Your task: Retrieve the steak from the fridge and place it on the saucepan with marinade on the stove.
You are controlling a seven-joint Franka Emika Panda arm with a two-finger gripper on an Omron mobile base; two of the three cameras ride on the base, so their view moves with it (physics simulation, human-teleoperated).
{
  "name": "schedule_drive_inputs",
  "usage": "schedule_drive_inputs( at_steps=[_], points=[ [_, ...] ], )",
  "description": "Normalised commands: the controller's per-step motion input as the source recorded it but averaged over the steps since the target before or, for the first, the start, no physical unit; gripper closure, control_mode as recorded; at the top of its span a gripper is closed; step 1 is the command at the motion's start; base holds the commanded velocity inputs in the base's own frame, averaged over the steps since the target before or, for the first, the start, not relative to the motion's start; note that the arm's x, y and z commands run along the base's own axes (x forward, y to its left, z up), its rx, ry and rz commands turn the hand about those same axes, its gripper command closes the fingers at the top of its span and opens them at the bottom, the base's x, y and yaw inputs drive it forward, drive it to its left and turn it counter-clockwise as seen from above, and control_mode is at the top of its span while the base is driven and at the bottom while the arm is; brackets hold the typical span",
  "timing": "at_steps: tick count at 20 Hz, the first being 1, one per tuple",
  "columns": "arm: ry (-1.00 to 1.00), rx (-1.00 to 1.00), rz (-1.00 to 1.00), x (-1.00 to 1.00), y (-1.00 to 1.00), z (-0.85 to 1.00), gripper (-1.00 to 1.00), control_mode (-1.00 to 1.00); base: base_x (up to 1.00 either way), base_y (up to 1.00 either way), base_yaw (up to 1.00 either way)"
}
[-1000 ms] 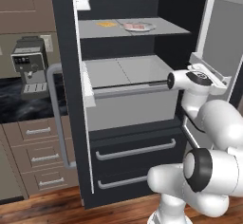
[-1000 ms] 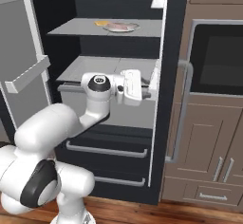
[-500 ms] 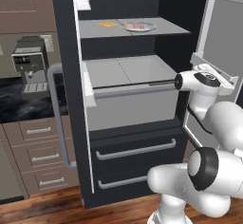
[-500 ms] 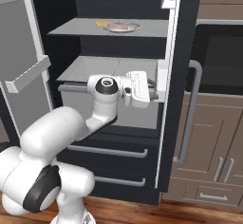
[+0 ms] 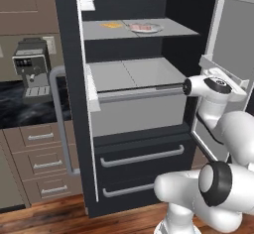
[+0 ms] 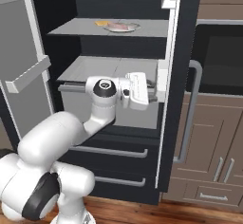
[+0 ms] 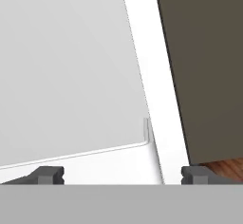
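While fridge [image 5: 149, 129] stands open — steak [image 5: 143, 28] on plate [image 5: 155, 28], upper shelf; jaws spread wide, empty.

White arm raised and bent, wrist level, gripper [image 7: 122, 174] pointing sideways; jaws spread wide, holding nothing
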Motion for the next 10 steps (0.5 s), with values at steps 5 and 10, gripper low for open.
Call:
schedule_drive_inputs(
  at_steps=[5,10],
  points=[
    [0.00,0.00,0.03,-0.39,0.02,0.00,-1.00,-1.00,0.00,0.00,0.00],
    [0.06,0.00,0.12,-0.23,0.20,0.02,-1.00,-1.00,0.00,0.00,0.00]
  ],
)
